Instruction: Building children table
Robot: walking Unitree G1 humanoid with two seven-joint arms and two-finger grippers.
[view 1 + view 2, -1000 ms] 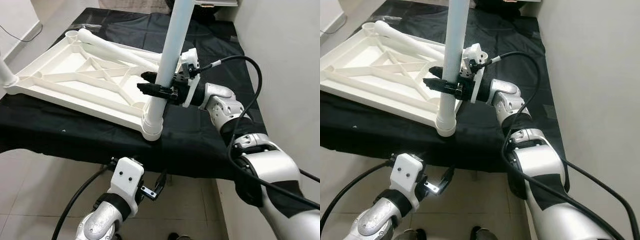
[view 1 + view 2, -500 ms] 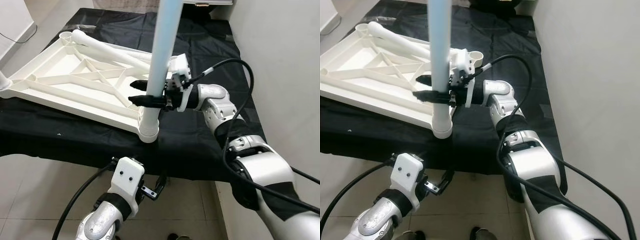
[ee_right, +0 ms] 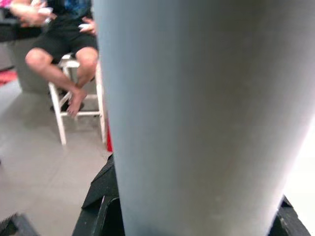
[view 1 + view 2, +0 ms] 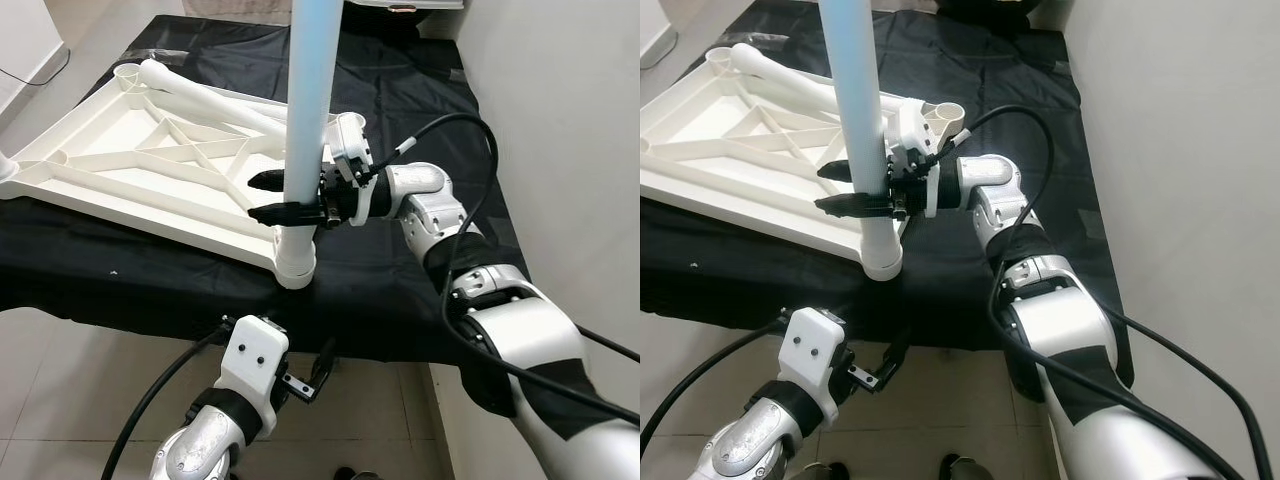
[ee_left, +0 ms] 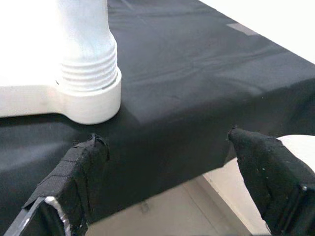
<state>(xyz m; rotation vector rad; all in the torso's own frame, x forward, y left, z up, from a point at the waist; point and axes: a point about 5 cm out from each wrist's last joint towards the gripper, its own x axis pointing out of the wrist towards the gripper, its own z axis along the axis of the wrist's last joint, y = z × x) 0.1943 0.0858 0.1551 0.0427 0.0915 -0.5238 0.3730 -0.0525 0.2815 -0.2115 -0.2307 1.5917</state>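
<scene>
The white table top (image 4: 120,170) lies upside down on a black-covered bench. A pale blue-white leg (image 4: 305,120) stands upright in the near corner socket (image 4: 295,262), its threaded end (image 5: 88,73) seated in the collar. My right gripper (image 4: 258,197) is shut on this leg a little above the socket, one black finger on each side. The leg is pressed close against the right wrist view (image 3: 197,118). A second leg (image 4: 210,95) lies across the table top. My left gripper (image 5: 165,137) hangs open in front of the bench's front edge, just short of the socket.
An empty corner socket (image 4: 345,125) sits behind my right wrist, another at the far left corner (image 4: 125,72). The bench's front edge (image 4: 150,310) drops to tiled floor. A wall runs along the right. A person sits on a white stool (image 3: 64,49).
The leg has swung from leaning right to standing upright in the socket. My right gripper has moved left with it. The left arm has stayed put.
</scene>
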